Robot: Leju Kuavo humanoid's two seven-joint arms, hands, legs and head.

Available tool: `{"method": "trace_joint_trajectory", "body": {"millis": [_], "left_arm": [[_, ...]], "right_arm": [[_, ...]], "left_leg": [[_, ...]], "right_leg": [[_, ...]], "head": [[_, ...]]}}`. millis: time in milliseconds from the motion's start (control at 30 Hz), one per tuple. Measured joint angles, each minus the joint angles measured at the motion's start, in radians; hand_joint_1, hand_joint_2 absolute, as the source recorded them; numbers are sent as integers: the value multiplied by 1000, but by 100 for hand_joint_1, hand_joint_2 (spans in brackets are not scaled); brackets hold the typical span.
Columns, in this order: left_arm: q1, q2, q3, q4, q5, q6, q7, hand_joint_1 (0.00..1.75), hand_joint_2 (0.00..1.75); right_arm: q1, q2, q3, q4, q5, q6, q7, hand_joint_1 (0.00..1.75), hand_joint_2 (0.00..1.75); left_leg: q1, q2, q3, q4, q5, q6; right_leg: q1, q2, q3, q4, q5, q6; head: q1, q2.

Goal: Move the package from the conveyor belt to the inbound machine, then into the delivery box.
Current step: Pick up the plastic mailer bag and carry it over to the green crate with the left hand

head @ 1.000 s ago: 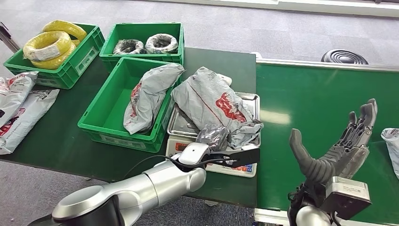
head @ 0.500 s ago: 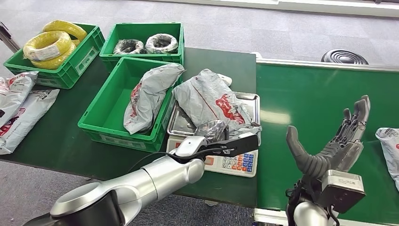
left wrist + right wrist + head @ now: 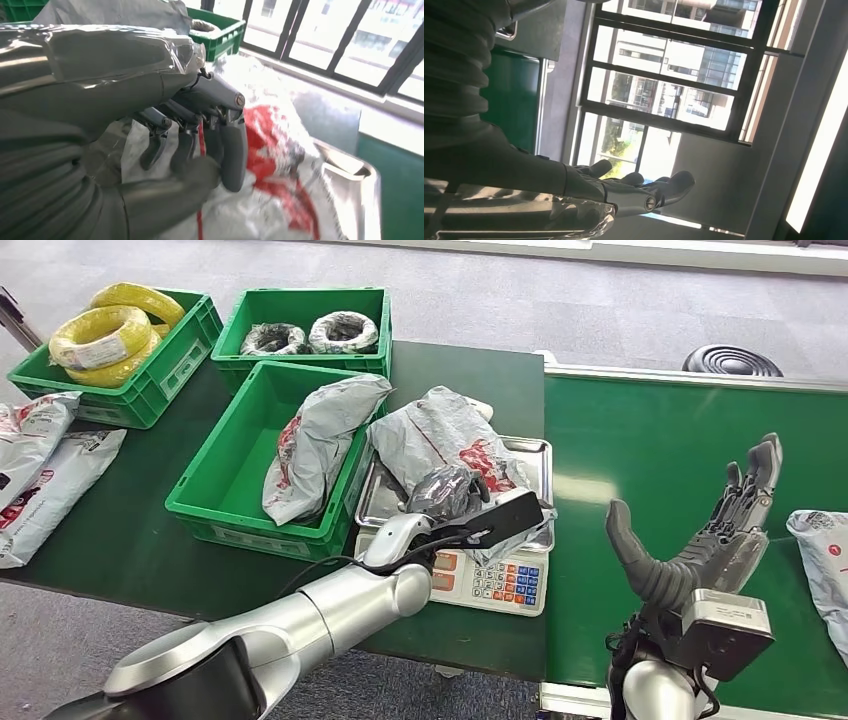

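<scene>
Head view: left hand (image 3: 450, 495) closed on the grey package (image 3: 440, 440) atop the scale (image 3: 495, 585), i.e. the inbound machine, with the near edge of the package bunched in the fingers. Compared with a second before, left hand raised and advanced from the scale's front edge up onto the package; package settled on the scale, the green delivery box (image 3: 215, 495) just beside it, on the table (image 3: 120, 540). One package (image 3: 315, 445) already draped across that box. Judged as the start of the second transfer: weighing finished, lift toward the box not yet begun. Right hand (image 3: 710, 530) upright over the conveyor belt (image 3: 640, 440), fingers spread, nothing held; drifted a little toward the scale since the earlier frames. Another package (image 3: 825, 565) further into frame at the belt's right edge, presumably carried along by the belt. Left wrist view: dark fingers (image 3: 232, 160) and thumb curled against the grey film with red print (image 3: 280, 165), steel scale tray (image 3: 350, 175) beneath; grip seen as a pinch of loose film, so slippage on lifting judged possible. Right wrist view: fingers (image 3: 659, 190) extended and apart against windows, nothing between them.
</scene>
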Motion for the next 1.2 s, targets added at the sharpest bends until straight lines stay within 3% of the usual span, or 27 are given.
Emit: {"method": "trace_joint_trajectory", "body": {"millis": [400,833,1000,1100,1200], "left_arm": [[-1,-2,49,-37,27,163,-92,0,175],[-1,-2,66,-52,41,191,-112,0,175],[-4,-2,49,-56,35,68,-8,0,175],[-5,-2,45,-56,35,50,4,0,175],[-2,-2,-22,-56,30,-126,92,0,175]], "right_arm": [[-10,5,1,7,9,-12,10,0,175],[-11,5,1,7,11,-12,13,0,175],[-15,5,1,11,13,-12,18,0,175],[-15,5,1,11,13,-12,18,0,175],[-16,5,-2,14,15,-4,18,0,175]], "left_leg": [[0,0,0,0,0,0],[0,0,0,0,0,0],[0,0,0,0,0,0],[0,0,0,0,0,0],[0,0,0,0,0,0]], "right_leg": [[0,0,0,0,0,0],[0,0,0,0,0,0],[0,0,0,0,0,0],[0,0,0,0,0,0],[0,0,0,0,0,0]], "head": [[0,0],[0,0],[0,0],[0,0],[0,0]]}}
